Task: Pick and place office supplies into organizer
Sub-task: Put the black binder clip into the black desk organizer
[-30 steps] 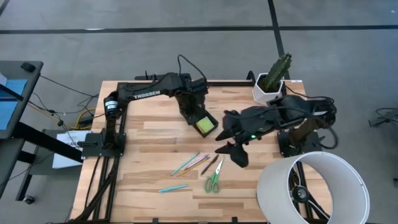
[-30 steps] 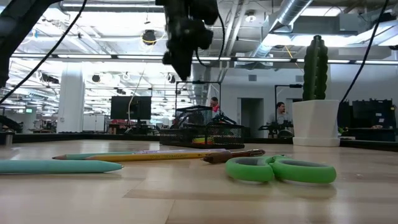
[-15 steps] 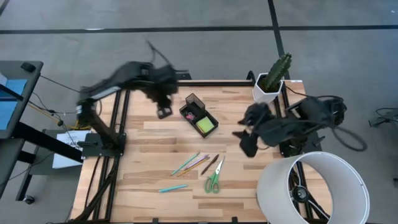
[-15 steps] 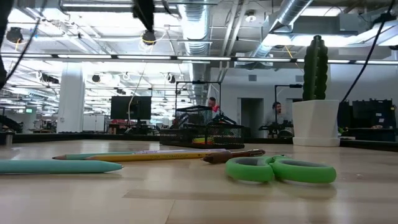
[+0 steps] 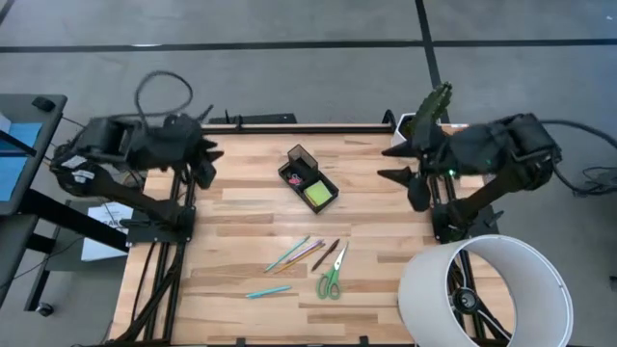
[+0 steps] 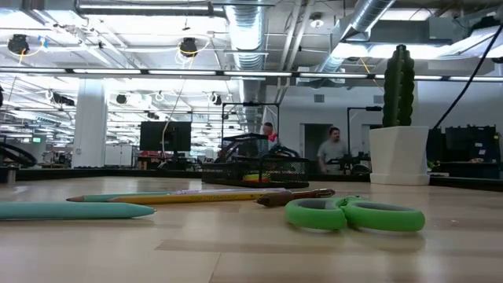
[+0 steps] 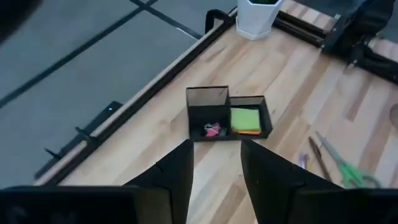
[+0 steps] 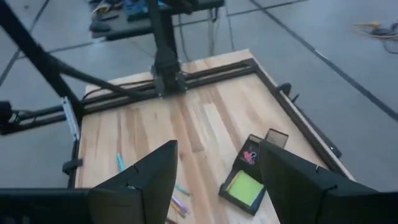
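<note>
The black organizer (image 5: 308, 180) stands on the far middle of the table. A lime-green sticky pad (image 5: 317, 195) lies in its low tray and a small pink thing (image 7: 212, 129) in the section beside it. Green-handled scissors (image 5: 332, 278), a dark pen (image 5: 330, 254), a bunch of teal, pink and yellow pens (image 5: 299, 253) and a single teal pen (image 5: 267, 291) lie flat on the near middle. My left gripper (image 5: 207, 164) is open, pulled back over the table's far left edge. My right gripper (image 5: 405, 173) is open, raised near the far right, beside the plant pot.
A white pot with a cactus (image 5: 419, 135) stands at the far right corner. A large white cylinder (image 5: 482, 289) fills the near right corner. Bare wood lies between the organizer and each arm. In the low view a person (image 6: 334, 149) shows in the room beyond.
My left arm has swung away from above the organizer toward the table's far left edge and folded back. My right arm has drawn back from the table's middle toward the far right and risen. The organizer and the supplies have stayed where they were.
</note>
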Robot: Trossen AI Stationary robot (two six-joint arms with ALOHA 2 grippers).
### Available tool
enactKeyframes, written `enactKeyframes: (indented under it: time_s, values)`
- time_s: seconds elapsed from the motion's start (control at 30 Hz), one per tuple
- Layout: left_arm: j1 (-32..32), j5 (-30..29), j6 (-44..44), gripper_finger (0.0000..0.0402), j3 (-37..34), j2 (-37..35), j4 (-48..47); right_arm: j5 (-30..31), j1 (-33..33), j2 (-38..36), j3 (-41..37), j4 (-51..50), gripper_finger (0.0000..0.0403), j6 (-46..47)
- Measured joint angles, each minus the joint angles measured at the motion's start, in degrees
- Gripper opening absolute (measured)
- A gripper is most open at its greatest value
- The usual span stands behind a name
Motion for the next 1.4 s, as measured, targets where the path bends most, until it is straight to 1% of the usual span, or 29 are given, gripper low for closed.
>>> enactKeyframes:
  time_s: [0.1, 0.17, 0.23, 0.3, 0.37, 0.43, 0.47, 0.53, 0.67, 0.7, 0.83, 0.9, 1.07, 1.2, 1.4]
  values:
    - [-4.2, -1.6, -5.0, 0.0125, -11.9, -3.8, 7.8, -8.0, -4.8, 0.4, -0.2, 0.4, 0.0212, -4.5]
    - [-6.5, -1.4, -7.2, 0.0125, -21.2, -5.9, 16.3, -14.4, -8.2, 0.7, -2.2, 2.5, 0.0206, -7.4]
    - [-8.3, -0.1, -7.8, 0.0125, -30.5, -7.0, 27.5, -22.2, -11.3, 0.9, -6.0, 6.1, 0.0198, -10.1]
    - [-9.6, 3.6, -7.9, 0.0125, -38.0, -7.1, 38.5, -31.5, -14.3, 1.1, -11.3, 11.3, 0.0190, -12.0]
    - [-10.2, 8.1, -8.0, 0.0125, -43.2, -6.7, 47.9, -40.8, -16.6, 1.2, -16.6, 16.4, 0.0181, -12.7]
    - [-10.4, 12.8, -8.2, 0.0125, -46.6, -5.5, 54.6, -47.5, -18.2, 1.2, -21.4, 19.7, 0.0173, -13.7]
    - [-10.4, 15.0, -8.3, 0.0125, -47.8, -4.8, 56.3, -49.3, -18.8, 1.2, -23.5, 21.0, 0.0169, -14.3]
    - [-10.4, 17.3, -8.4, 0.0125, -48.5, -2.9, 57.3, -50.3, -19.2, 1.2, -27.3, 22.7, 0.0163, -15.6]
    - [-9.7, 17.0, -7.3, 0.0125, -48.5, 1.5, 58.8, -50.3, -18.9, 1.2, -32.5, 23.3, 0.0155, -18.3]
    - [-9.1, 17.9, -7.2, 0.0125, -48.5, 3.1, 60.2, -50.3, -18.8, 1.2, -33.4, 23.8, 0.0153, -18.3]
    - [-7.1, 27.0, -7.2, 0.0125, -48.4, 10.3, 66.4, -50.4, -18.4, 1.2, -34.5, 27.8, 0.0150, -18.3]
    - [-6.9, 30.1, -7.9, 0.0125, -48.4, 14.6, 69.2, -50.4, -18.0, 1.2, -34.5, 31.0, 0.0150, -18.3]
    - [-6.9, 31.0, -9.5, 0.0125, -45.0, 26.0, 69.8, -50.5, -17.1, 1.2, -34.5, 37.5, 0.0153, -18.3]
    - [-8.3, 32.9, -6.1, 0.0125, -41.2, 34.4, 70.1, -50.5, -16.8, 1.2, -34.5, 39.0, 0.0154, -18.7]
    - [-10.6, 32.4, -2.9, 0.0125, -33.4, 42.5, 68.9, -50.5, -16.2, 1.1, -34.5, 38.7, 0.0153, -18.8]
